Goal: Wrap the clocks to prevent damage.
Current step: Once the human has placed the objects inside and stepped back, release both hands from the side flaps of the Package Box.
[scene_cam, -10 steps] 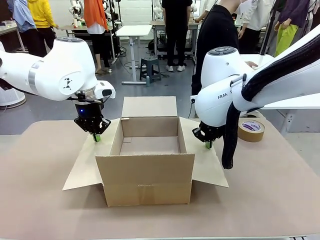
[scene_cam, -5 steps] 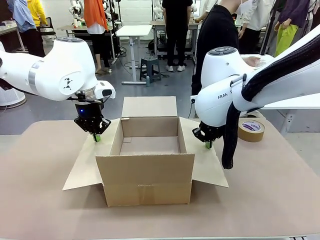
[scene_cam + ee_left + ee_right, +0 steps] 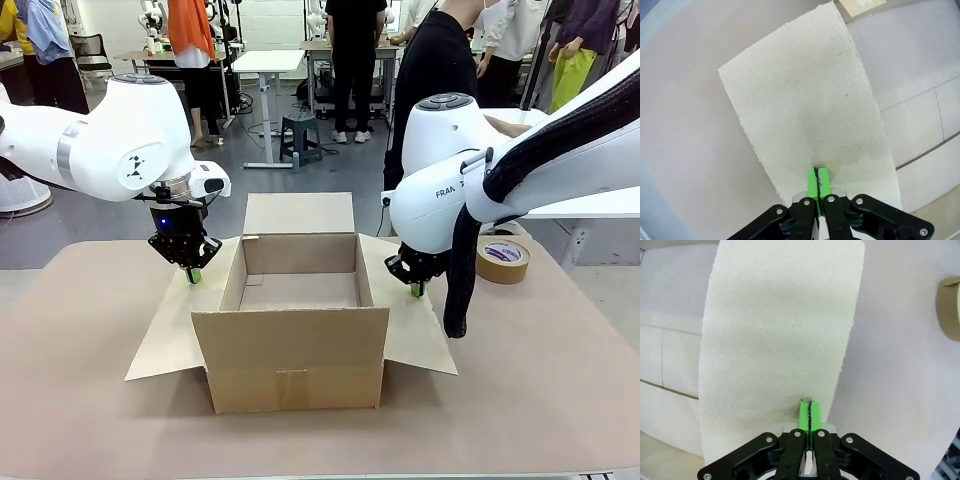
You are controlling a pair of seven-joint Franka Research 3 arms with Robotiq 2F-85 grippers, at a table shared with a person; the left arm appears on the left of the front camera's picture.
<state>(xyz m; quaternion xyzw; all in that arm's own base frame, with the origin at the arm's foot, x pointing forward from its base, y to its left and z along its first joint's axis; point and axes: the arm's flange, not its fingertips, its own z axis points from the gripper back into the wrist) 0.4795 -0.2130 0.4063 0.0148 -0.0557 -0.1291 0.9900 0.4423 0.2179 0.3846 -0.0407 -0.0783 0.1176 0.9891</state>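
Note:
No clocks are in view. An open cardboard box stands mid-table with its four flaps spread and nothing visible inside. My left gripper is shut, its green tips resting on the box's left flap. In the left wrist view the shut left gripper touches that flap. My right gripper is shut too, with its tips on the right flap. The right wrist view shows the right gripper with its pads pressed together against the flap. Neither holds anything.
A roll of brown tape lies on the table behind my right arm, also at the edge of the right wrist view as the tape roll. A person in black stands at the far side, leaning toward a white table.
Both arms and the box have stayed still. The person's hand on the white table behind the right arm has shifted a little.

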